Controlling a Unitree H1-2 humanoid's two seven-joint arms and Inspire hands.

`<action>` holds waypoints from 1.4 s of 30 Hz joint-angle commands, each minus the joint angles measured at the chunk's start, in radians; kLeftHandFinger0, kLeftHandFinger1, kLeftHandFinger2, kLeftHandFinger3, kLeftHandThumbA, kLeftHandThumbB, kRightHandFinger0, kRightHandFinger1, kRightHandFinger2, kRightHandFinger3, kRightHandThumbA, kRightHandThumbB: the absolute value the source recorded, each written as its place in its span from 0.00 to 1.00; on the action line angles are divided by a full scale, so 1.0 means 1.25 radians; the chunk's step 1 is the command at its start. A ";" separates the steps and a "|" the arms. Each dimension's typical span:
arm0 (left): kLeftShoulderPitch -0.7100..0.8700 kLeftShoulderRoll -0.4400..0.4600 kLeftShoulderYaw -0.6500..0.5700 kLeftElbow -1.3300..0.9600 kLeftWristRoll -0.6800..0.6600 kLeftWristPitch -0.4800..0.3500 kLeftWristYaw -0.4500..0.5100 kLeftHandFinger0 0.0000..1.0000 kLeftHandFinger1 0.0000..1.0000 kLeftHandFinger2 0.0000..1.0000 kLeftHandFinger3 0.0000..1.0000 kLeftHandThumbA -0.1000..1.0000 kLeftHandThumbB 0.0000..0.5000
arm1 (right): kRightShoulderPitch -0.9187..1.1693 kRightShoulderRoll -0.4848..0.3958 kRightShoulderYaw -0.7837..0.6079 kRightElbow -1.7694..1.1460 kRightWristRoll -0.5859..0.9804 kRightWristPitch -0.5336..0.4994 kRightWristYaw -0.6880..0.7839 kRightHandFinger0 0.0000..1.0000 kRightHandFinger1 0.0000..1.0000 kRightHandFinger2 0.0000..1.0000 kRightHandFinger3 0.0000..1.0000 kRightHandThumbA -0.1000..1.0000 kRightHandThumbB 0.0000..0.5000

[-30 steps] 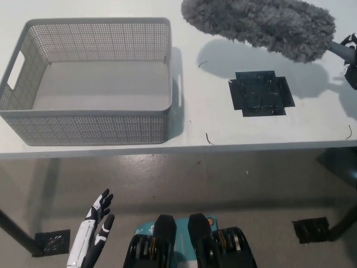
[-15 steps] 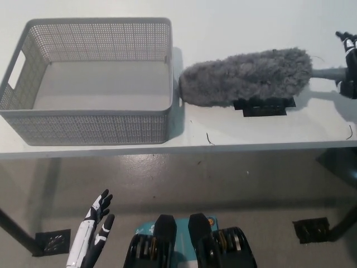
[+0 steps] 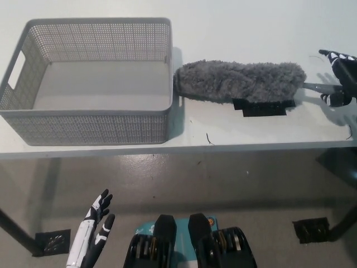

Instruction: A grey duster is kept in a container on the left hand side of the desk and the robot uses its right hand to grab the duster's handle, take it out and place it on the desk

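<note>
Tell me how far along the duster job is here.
Done: the duster lies on the desk, out of the basket. In hand: the right hand is spread open around the handle. Left: pulling that hand clear. The left hand hangs open below the desk.

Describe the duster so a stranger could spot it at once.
On the white desk, look just right of the grey mesh basket. The duster lies there across a black patch. It is the only fluffy thing, long and grey, its thin handle pointing right.
</note>
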 commanded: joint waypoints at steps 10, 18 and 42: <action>-0.024 0.013 0.008 -0.039 0.018 -0.008 0.014 1.00 1.00 1.00 1.00 0.91 0.00 | -0.231 -0.184 -0.459 -0.426 1.401 0.335 0.330 1.00 1.00 1.00 1.00 1.00 1.00; -0.016 0.014 0.008 -0.039 0.021 -0.008 0.016 1.00 1.00 1.00 1.00 0.90 0.00 | -0.248 -0.182 -0.543 -0.588 1.556 0.335 0.193 1.00 1.00 1.00 1.00 1.00 1.00; -0.008 0.002 -0.001 -0.012 0.015 -0.027 0.016 1.00 1.00 1.00 1.00 0.93 0.00 | 0.352 0.352 -0.137 -1.300 0.339 -0.090 -0.046 1.00 1.00 1.00 1.00 1.00 0.65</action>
